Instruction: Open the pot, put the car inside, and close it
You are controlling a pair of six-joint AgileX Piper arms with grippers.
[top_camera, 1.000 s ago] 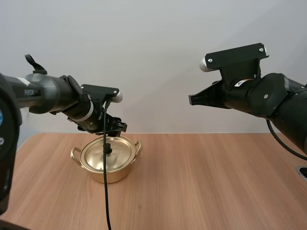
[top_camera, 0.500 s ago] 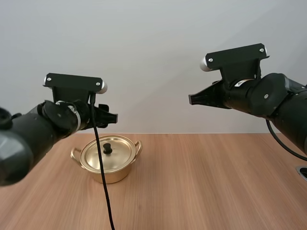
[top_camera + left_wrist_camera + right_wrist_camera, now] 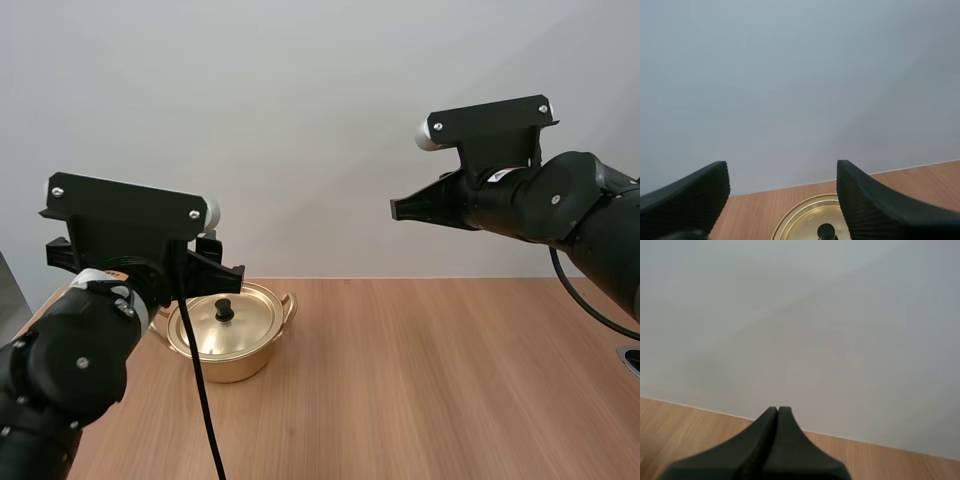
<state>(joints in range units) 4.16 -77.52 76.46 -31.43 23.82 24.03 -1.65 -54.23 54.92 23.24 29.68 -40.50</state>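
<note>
Backed left gripper [image 3: 782, 172] off the pot [image 3: 238, 366], fingers apart and empty — lid [image 3: 250, 322] still on; right gripper [image 3: 402, 208] closed, aloft.

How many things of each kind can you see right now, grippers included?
Pots: 1, the gold pot on the table
Lids: 1, the lid, seated on the pot
Grippers: 2, the left gripper open above the pot, the right gripper shut on nothing
Total: 4
</note>
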